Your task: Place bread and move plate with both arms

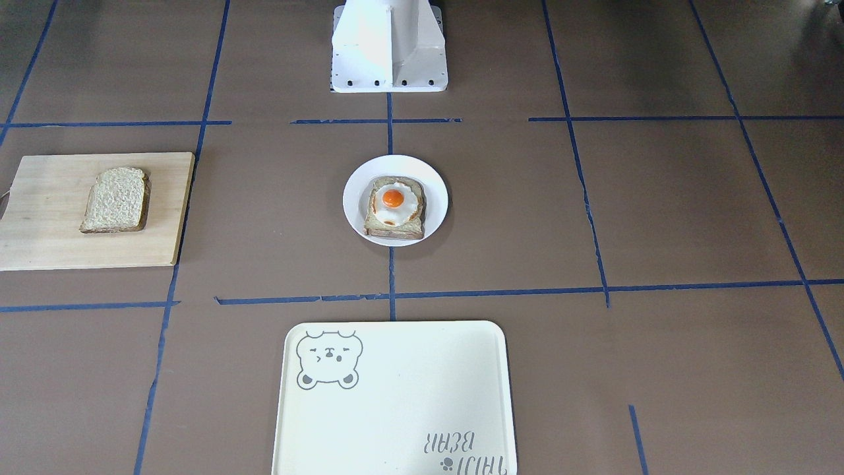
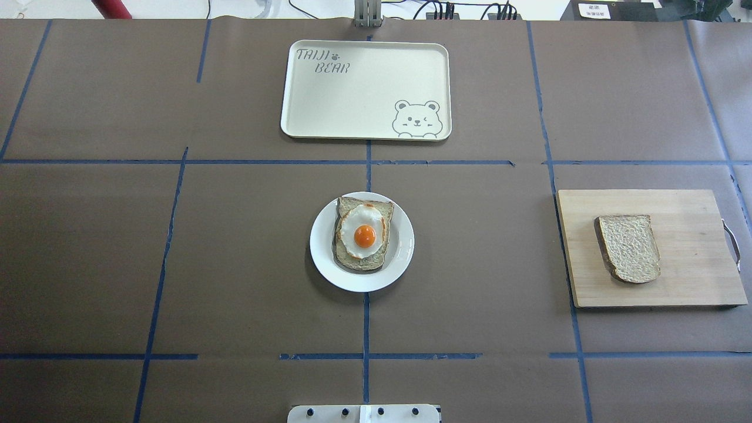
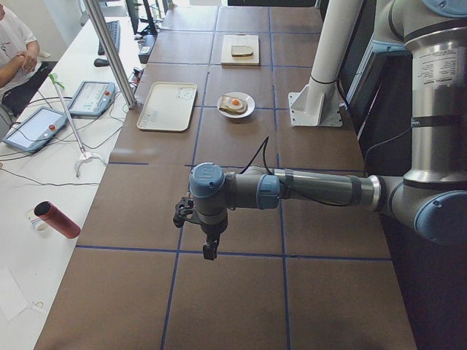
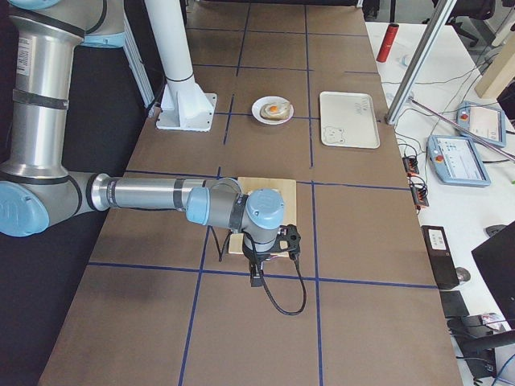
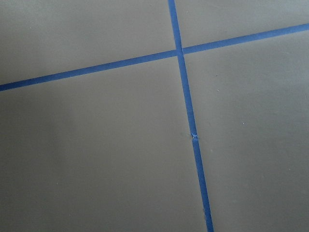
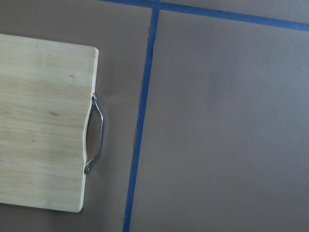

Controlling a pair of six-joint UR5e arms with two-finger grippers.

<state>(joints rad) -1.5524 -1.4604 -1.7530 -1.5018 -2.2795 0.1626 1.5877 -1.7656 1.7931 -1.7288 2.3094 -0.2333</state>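
Opening step: my right gripper (image 4: 256,275) (spread or closed, I cannot tell) needs lowering onto the bread (image 2: 628,248) near it.

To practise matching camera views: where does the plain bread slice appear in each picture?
Front-facing: bread at left, on the wooden board.
Overhead: right, on the board.
Exterior left: far top, centre.
Exterior right: hidden behind the right arm.
Left wrist: absent.
Right wrist: absent; board only.
Shared landmark: the wooden board.
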